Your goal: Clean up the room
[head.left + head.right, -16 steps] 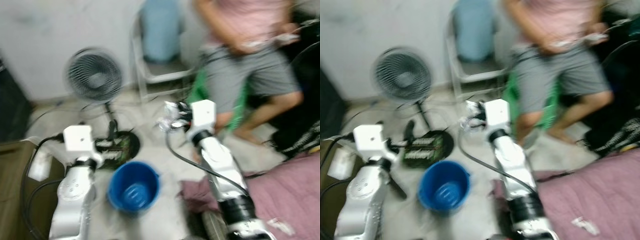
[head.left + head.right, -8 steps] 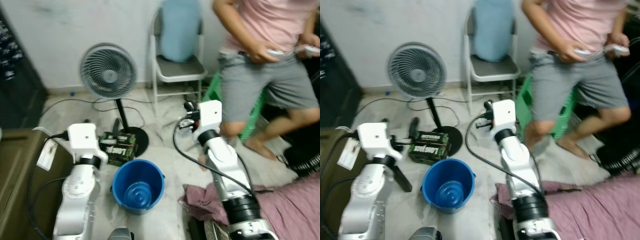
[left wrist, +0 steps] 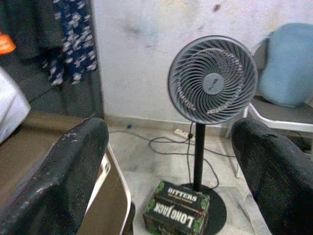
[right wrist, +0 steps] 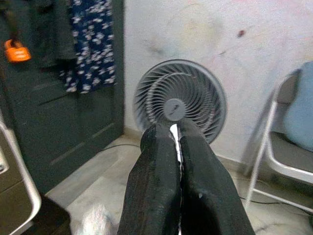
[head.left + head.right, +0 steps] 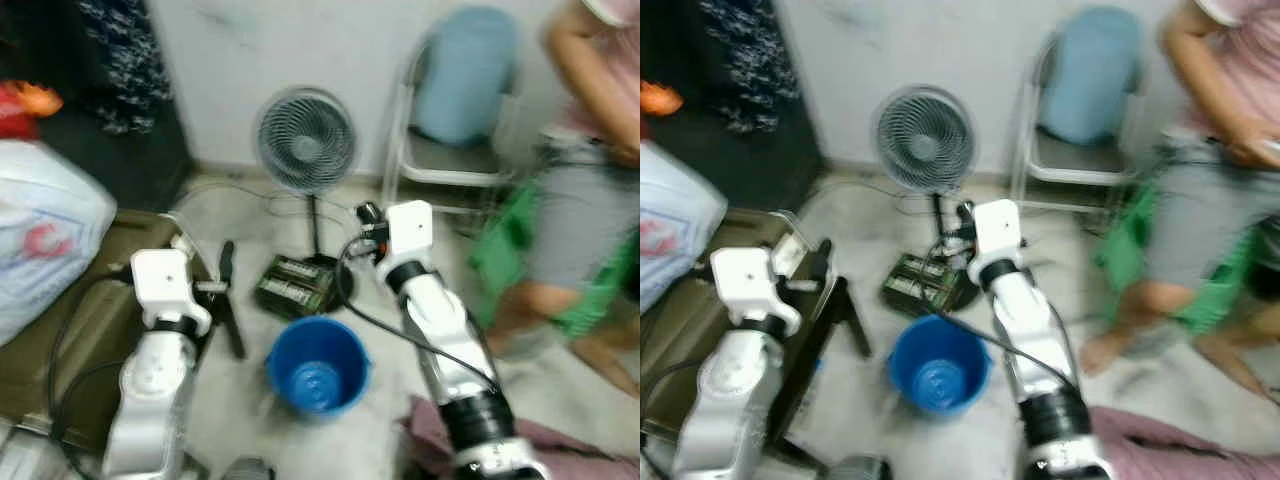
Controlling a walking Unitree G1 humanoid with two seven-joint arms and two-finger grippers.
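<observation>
Bucket (image 5: 318, 368), blue, sits on floor btwn both arms, w/ green box (image 3: 177, 214) just behind it at the fan (image 3: 212, 85) base. Left gripper (image 3: 171, 161) held wide open, nothing in it. Right gripper (image 4: 177, 147) pressed shut on a thin white scrap (image 4: 176, 142). Chair (image 5: 1080, 120) by wall; person (image 5: 1200, 200) at right.

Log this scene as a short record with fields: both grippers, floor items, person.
left gripper: open, held out toward the fan
right gripper: shut on a thin white scrap
fan: standing by the wall
box: green, at the fan's base
bucket: blue, on the floor between the arms
chair: folding, blue cushion
person: sitting at the right
</observation>
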